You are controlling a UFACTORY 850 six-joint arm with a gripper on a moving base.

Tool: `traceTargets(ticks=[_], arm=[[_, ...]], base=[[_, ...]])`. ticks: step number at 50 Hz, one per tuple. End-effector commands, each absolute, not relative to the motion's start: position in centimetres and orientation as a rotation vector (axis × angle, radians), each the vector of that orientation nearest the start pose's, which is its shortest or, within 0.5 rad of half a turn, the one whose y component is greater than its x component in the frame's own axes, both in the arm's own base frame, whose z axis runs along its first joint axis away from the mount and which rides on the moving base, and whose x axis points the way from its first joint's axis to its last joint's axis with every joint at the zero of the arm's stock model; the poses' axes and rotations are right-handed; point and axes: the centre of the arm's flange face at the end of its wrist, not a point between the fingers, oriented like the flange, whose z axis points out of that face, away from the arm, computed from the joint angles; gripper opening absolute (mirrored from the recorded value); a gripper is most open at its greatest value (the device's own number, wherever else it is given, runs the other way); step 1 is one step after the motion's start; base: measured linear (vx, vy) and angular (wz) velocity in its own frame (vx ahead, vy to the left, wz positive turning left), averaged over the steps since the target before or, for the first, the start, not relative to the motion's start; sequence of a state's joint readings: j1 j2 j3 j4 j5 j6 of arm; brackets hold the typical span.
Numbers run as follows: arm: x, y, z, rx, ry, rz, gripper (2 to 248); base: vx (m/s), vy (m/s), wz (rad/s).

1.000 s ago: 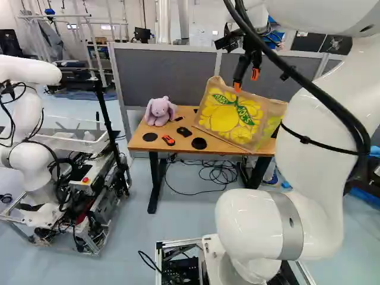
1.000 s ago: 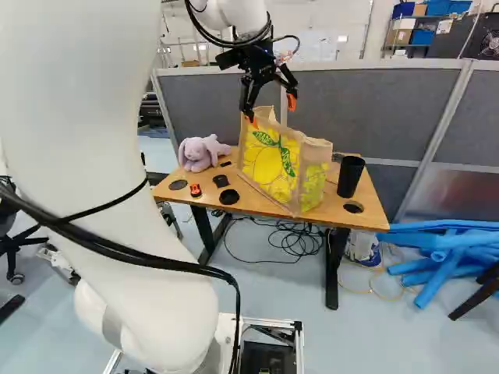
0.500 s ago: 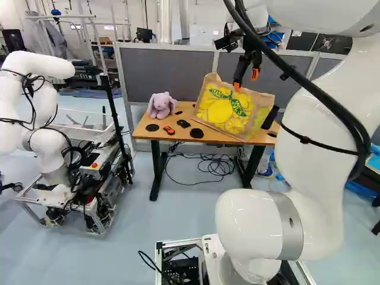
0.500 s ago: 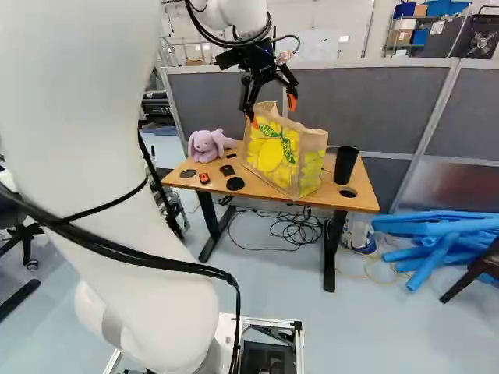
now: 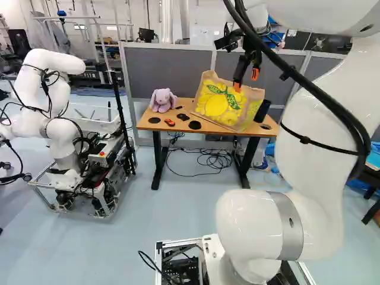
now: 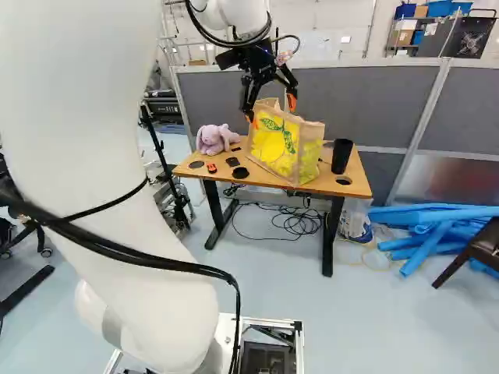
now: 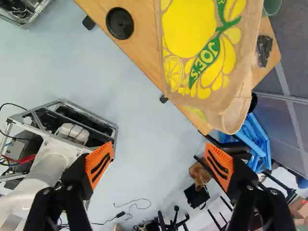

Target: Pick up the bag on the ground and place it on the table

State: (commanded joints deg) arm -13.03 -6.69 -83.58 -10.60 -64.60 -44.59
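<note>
The brown paper bag point(image 5: 217, 105) with yellow lemon print stands on the wooden table point(image 6: 355, 167). High up in the left base view my gripper point(image 5: 247, 81) overlaps the bag's top edge; in the right base view the gripper point(image 6: 271, 111) shows above and before it. From the wrist, the gripper point(image 7: 160, 163) has its orange-padded fingers wide apart with only floor seen between them. The bag point(image 7: 202, 53) lies ahead of the fingers, outside the gap, on the table point(image 7: 139, 48).
A purple plush rabbit point(image 6: 216, 139), a black cup point(image 6: 341, 156) and several small dark items share the tabletop. Grey partitions point(image 6: 366, 101) rise behind. Another robot point(image 5: 56, 127) stands left of the table, and blue tubes point(image 6: 429, 226) lie right of it.
The base has moved backwards, so the table, the bag on it and the partitions look farther off. My arm keeps its pose over the base, and the gripper stays open.
</note>
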Motion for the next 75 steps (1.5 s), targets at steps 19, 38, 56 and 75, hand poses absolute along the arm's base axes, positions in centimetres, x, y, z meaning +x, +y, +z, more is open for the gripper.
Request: traceTargets(ticks=[19,38,56,75], arm=[[49.7,-13.0,71.4,-3.235,-1.023,-0.176,247],[49.7,-13.0,71.4,-3.235,-1.023,-0.176,247],[49.7,-12.9,71.0,-3.238,-1.017,-0.198,247],[49.8,-12.4,69.7,-3.245,-0.999,-0.260,247]], base=[[-0.201,-0.002,0.017],[-0.069,0.000,0.006],[0.000,0.000,0.000],[0.000,0.000,0.000]])
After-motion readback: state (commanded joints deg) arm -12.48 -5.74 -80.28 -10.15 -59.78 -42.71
